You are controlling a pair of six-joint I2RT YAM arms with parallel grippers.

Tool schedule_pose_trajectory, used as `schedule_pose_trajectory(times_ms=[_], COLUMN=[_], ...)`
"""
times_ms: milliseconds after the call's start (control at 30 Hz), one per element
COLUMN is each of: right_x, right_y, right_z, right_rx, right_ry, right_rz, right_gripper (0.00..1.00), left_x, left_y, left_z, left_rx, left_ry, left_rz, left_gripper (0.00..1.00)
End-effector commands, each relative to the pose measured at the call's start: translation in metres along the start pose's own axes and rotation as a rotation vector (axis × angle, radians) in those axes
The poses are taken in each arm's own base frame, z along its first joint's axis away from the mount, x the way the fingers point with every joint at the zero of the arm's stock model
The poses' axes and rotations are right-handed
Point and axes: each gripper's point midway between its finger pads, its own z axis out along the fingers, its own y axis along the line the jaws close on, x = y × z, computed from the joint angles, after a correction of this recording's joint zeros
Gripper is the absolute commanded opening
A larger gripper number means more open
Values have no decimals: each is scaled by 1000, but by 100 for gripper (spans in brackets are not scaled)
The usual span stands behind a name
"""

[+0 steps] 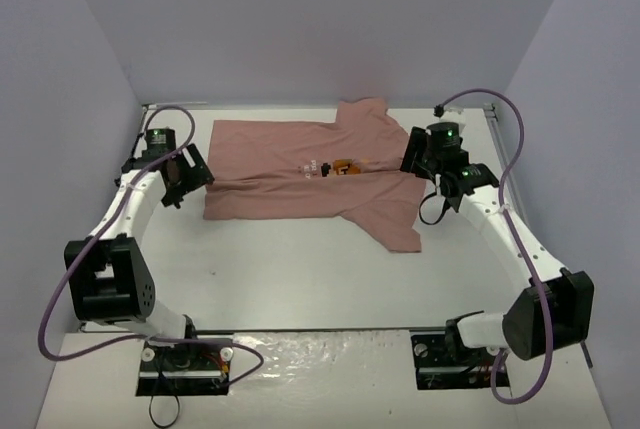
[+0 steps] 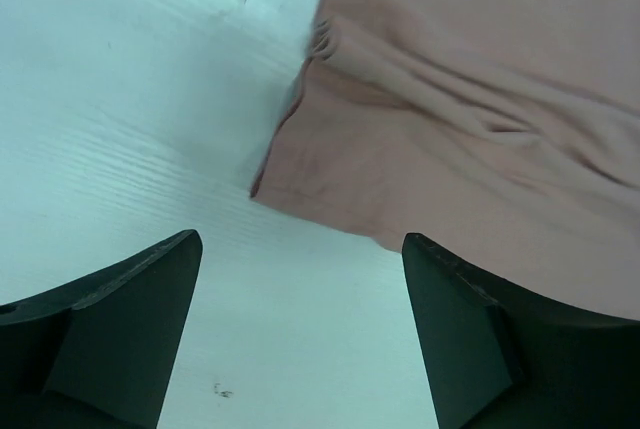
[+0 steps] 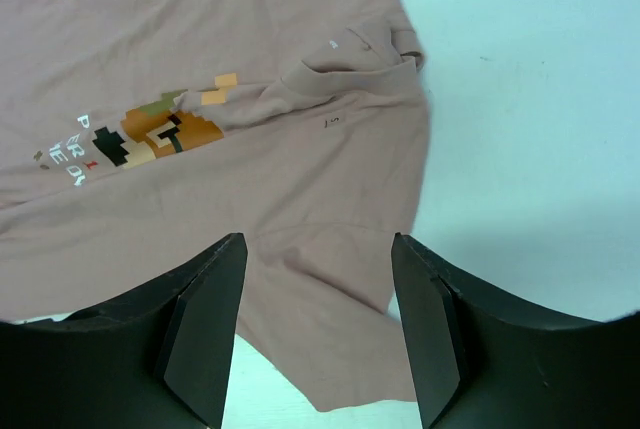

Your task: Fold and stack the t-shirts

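1. as far as i can see from the top camera, the t-shirt [image 1: 290,184] is a dusty-pink short-sleeved one, lying flat and slightly rumpled on the far middle of the white table [image 1: 300,279].
2. its chest print [image 1: 340,166] is a small blocky figure in orange, brown and black with white letters beside it. my right wrist camera shows the print [image 3: 150,134] more clearly.
3. a soft crease runs along the middle of the t-shirt [image 2: 480,129], and the cloth bunches into folds near its left end.
4. its long axis runs left to right across the table, with the hem end to my left and the sleeve end to my right. one sleeve points toward the far wall and the other trails toward the near right.
5. my left gripper [image 1: 190,174] sits just beside the hem edge, its arm curving in from the near left. in its own camera the left gripper [image 2: 300,244] has its jaws spread wide over bare table with nothing between them, and a corner of the shirt lies just ahead.
6. my right gripper [image 1: 425,154] hangs at the sleeve end, tilted well off straight down. its wrist view shows the right gripper [image 3: 318,249] with jaws parted and gripping nothing, the t-shirt [image 3: 250,199] spread below.
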Motion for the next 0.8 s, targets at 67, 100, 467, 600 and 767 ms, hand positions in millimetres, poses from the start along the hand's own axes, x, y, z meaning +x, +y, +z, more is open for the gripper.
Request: schedule_pose_trajectory(times_ms=[67, 100, 467, 600, 767], right_x=[65, 73, 117, 126, 142], right_y=[-25, -27, -41, -44, -45], right_z=[-11, -13, -16, -16, -14], right_rx=[33, 31, 56, 63, 60], right_ry=[108, 121, 194, 211, 260], right_rz=[68, 71, 100, 102, 104], right_gripper=[57, 57, 58, 58, 58], left_x=[19, 19, 30, 38, 46], left_y=[7, 8, 18, 23, 25], left_z=[40, 43, 70, 76, 86], left_rx=[-22, -28, -93, -111, -111], left_ry=[102, 106, 161, 179, 194], left_rz=[-83, -90, -146, -151, -164], left_gripper=[72, 71, 65, 61, 43])
